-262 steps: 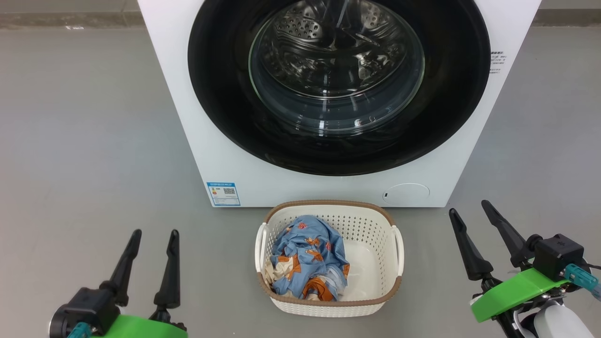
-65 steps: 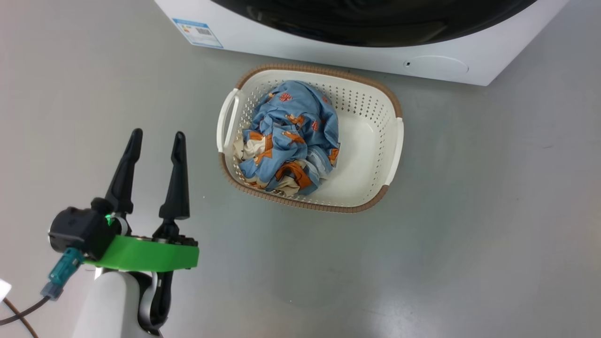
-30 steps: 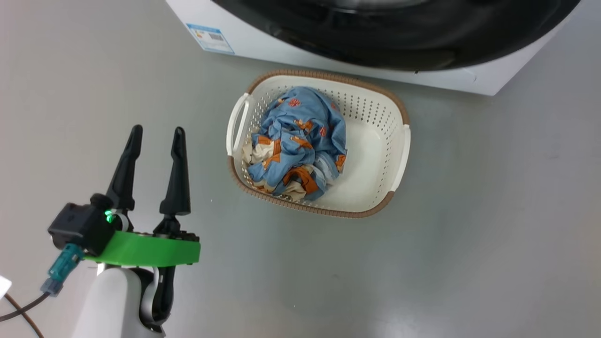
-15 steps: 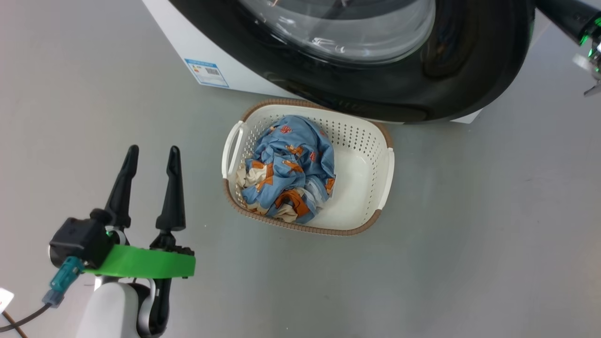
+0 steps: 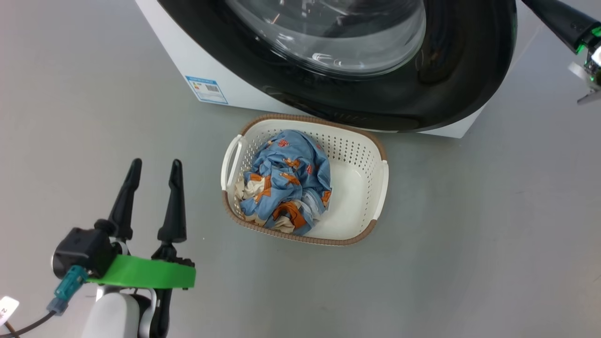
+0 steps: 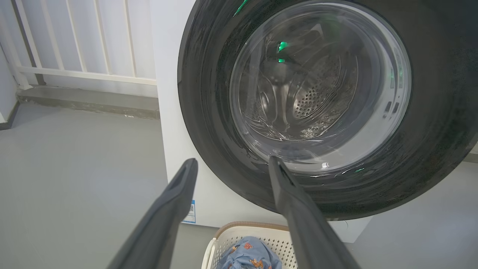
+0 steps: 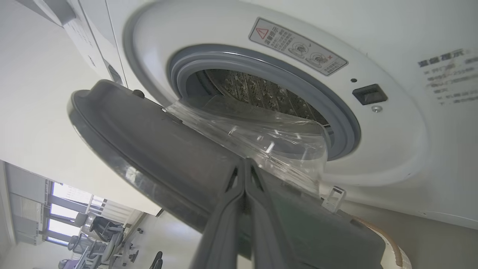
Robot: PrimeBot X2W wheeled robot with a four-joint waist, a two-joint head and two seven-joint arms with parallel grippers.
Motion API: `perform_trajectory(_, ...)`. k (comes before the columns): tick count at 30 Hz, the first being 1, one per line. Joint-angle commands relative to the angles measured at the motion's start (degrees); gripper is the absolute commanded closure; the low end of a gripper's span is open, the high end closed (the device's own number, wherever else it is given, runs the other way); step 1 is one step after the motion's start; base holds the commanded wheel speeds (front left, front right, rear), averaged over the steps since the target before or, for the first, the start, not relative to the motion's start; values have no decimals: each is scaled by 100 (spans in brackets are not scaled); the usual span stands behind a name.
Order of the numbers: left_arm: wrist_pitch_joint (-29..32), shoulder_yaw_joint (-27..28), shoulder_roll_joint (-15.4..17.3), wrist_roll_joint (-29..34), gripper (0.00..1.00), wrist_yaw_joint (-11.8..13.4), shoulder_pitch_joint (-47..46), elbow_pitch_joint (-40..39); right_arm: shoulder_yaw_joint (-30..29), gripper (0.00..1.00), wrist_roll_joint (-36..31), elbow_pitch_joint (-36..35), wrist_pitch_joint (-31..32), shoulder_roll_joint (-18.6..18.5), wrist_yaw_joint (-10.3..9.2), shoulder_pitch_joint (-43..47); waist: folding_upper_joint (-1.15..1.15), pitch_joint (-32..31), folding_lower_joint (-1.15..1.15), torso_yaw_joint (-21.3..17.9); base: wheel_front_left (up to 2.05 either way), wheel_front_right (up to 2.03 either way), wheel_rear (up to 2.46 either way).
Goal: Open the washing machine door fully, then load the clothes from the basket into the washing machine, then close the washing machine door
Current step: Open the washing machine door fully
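The washing machine door (image 7: 149, 138) stands partly open, swung away from the front of the washing machine (image 5: 164, 37). Its clear glass bowl (image 7: 261, 138) is drawn partway out of the blue-grey gasket (image 7: 336, 112), and behind that we see the perforated steel drum (image 7: 254, 89). From the head view the door's glossy black rim (image 5: 460, 70) hangs over the far edge of the basket (image 5: 380, 188).

Our right gripper (image 7: 244, 161) has its two fingers pressed together with nothing between them. Their tips are at the door's dark grey inner face, just beside the bowl; we cannot tell whether they touch it.

The basket sits on the grey floor (image 5: 469, 234) just in front of the machine, below the door. The clothes (image 5: 286, 188) lie bunched in its left half, and the right half of its bottom is bare. A blue sticker (image 5: 206, 89) marks the machine's lower left corner.

Our left gripper (image 5: 156, 164) hovers over the floor to the left of the basket, apart from it. Its fingers are spread and empty, pointing toward the door.
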Motion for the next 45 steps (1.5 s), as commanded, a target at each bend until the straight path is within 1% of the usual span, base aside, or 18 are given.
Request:
perform_trajectory(1,-46,206,124,78,0,-16,39,-105,-27,100,-67,-128,-82,-9,10,216,0,-56,0,-19,0,0,0)
perform_trajectory(6,-46,226,124,110,0,-27,86,-104,-99,100,-124,-159,-237,-16,10,294,0,-118,0,-60,0,0,0)
perform_trajectory(10,-46,220,124,127,0,-36,120,-95,-186,100,-206,-320,-451,-47,10,393,0,-182,0,-108,0,0,0)
perform_trajectory(11,-46,221,124,131,0,-38,133,-88,-204,97,-230,-385,-513,-56,10,438,0,-213,0,-122,0,0,0)
perform_trajectory(13,-46,228,124,141,0,-42,167,-76,-211,75,-339,-549,-656,-109,10,555,0,-264,0,-148,0,0,0)
perform_trajectory(14,-46,235,124,147,0,-43,185,-69,-221,57,-394,-637,-762,-126,10,627,0,-298,0,-161,0,0,0)
perform_trajectory(15,-46,244,124,155,0,-45,206,-63,-237,15,-411,-731,-851,-128,10,708,0,-325,0,-178,0,0,0)
perform_trajectory(16,-46,259,124,163,0,-47,225,-59,-245,0,-439,-831,-933,-140,10,789,0,-353,0,-199,0,0,0)
perform_trajectory(25,-46,380,124,237,0,-57,356,-83,-45,0,-1013,-1682,-1745,-372,10,1416,0,-541,0,-468,0,0,0)
perform_trajectory(30,-46,431,124,254,0,-61,380,-124,121,0,-1433,-1994,-2365,-527,10,1637,0,-535,0,-613,0,0,0)
perform_trajectory(34,-46,456,124,267,0,-63,408,-155,234,0,-1642,-2210,-2856,-669,10,1884,0,-515,0,-684,0,0,0)
perform_trajectory(40,-46,488,124,314,0,-65,398,-213,369,0,-2177,-2369,-3718,-958,10,2279,0,-441,0,-731,0,0,0)
perform_trajectory(42,-46,473,124,321,0,-65,379,-217,395,0,-2397,-2322,-4025,-1007,10,2453,0,-428,0,-727,0,0,0)
perform_trajectory(45,-46,457,124,322,0,-66,361,-223,383,0,-2824,-2235,-4264,-1003,10,2716,0,-407,0,-724,0,0,0)
